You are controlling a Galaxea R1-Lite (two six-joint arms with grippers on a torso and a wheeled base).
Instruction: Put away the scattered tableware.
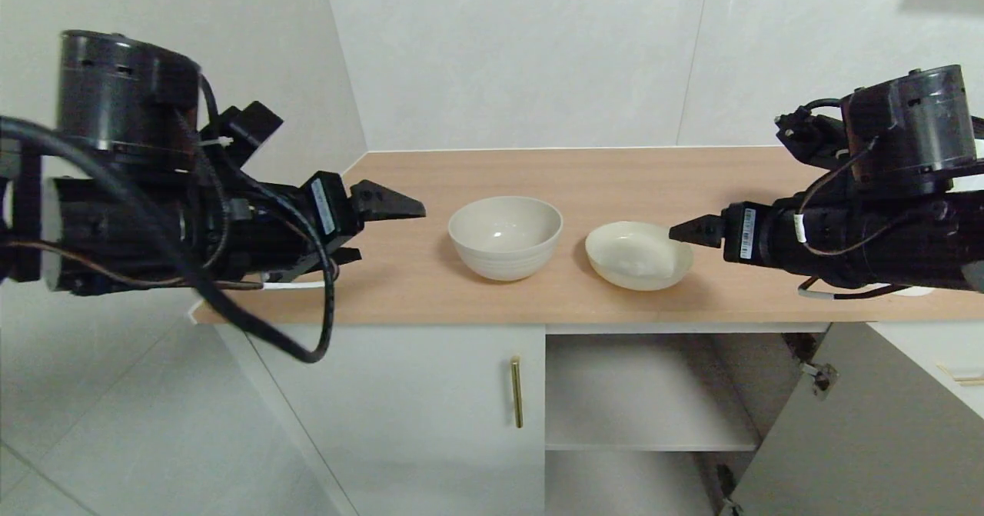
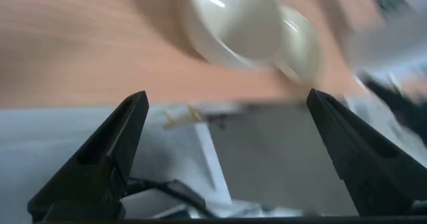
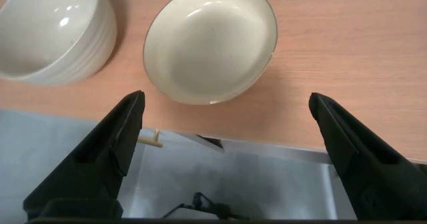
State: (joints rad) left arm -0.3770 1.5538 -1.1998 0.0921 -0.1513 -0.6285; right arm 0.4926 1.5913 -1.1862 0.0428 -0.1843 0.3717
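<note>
A deep cream bowl stands on the wooden counter. A shallower cream bowl sits just to its right. My left gripper hovers over the counter's left end, a short way left of the deep bowl, open and holding nothing. The left wrist view has its fingers spread wide, with the deep bowl and shallow bowl beyond. My right gripper hangs at the shallow bowl's right rim. In the right wrist view the right gripper is open, just short of the shallow bowl, with the deep bowl beside it.
Below the counter the cabinet's left door is closed, with a gold handle. The right door is swung open, showing a white shelf. White walls close in the counter at the back and left corner.
</note>
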